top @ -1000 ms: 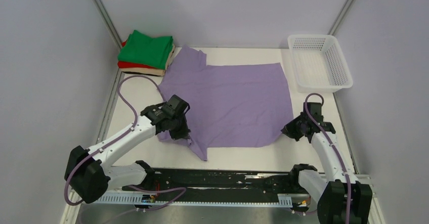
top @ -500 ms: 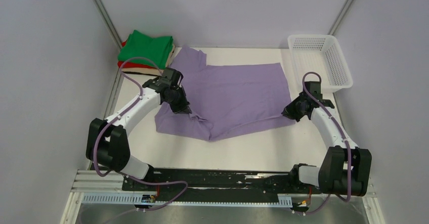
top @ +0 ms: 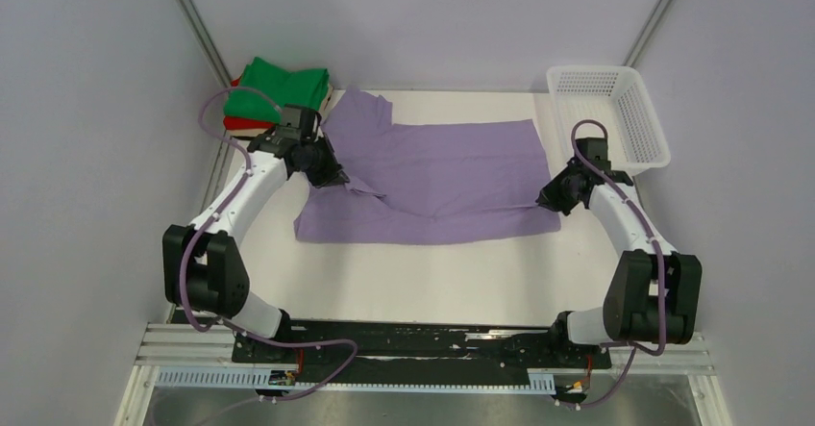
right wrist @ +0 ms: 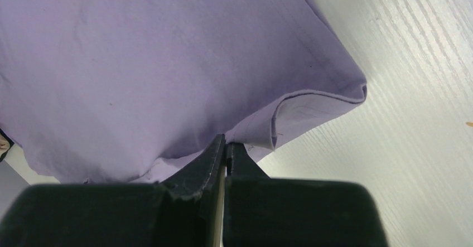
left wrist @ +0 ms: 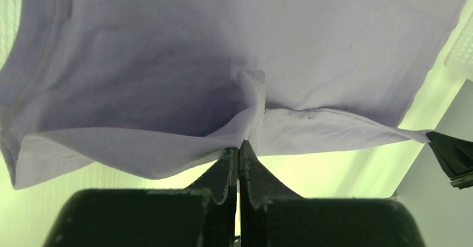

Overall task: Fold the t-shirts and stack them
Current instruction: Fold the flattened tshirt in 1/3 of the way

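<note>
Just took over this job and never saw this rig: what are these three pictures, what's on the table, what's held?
Two robot arms are bolted at the near edge of a white table. The wide picture looks down from above and behind them; the other two come from a camera on each wrist. A lavender t-shirt lies there, its near part doubled over. The left hand and the right hand are each shut on an edge of it. Far left sits a stack of folded shirts, green on top; far right, a white mesh basket.
</note>
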`<control>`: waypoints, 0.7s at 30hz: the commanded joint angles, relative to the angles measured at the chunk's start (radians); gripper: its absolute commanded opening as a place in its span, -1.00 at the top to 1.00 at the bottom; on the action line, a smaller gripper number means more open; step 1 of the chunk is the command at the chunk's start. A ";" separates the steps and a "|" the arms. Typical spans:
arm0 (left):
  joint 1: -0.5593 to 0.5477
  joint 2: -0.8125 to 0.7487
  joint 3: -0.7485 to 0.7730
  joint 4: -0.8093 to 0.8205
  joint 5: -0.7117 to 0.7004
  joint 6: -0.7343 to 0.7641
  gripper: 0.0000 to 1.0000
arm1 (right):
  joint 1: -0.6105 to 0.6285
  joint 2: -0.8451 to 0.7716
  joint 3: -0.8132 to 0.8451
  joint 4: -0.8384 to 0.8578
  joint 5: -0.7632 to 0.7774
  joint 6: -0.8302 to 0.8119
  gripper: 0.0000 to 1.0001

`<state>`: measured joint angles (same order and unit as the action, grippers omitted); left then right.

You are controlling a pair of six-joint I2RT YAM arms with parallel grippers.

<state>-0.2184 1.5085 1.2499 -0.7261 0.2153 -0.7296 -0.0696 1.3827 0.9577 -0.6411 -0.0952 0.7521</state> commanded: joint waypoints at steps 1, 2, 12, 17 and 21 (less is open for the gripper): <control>0.033 0.038 0.054 0.067 0.002 0.027 1.00 | -0.009 0.032 0.057 0.065 0.035 -0.021 1.00; 0.037 0.048 0.056 0.077 0.000 0.025 1.00 | -0.009 0.040 0.059 0.073 0.040 -0.019 1.00; 0.091 0.209 0.154 0.185 0.019 0.047 1.00 | -0.015 0.084 0.040 0.263 0.055 -0.039 0.94; 0.108 0.358 0.250 0.236 0.006 0.047 0.68 | -0.016 0.180 0.090 0.280 0.058 -0.037 0.89; 0.142 0.489 0.410 0.248 0.006 0.041 -0.06 | -0.016 0.208 0.123 0.284 0.052 -0.032 0.58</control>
<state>-0.1165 1.9038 1.5078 -0.5411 0.2234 -0.6956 -0.0792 1.5822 1.0180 -0.4194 -0.0597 0.7303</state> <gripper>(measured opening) 0.381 0.138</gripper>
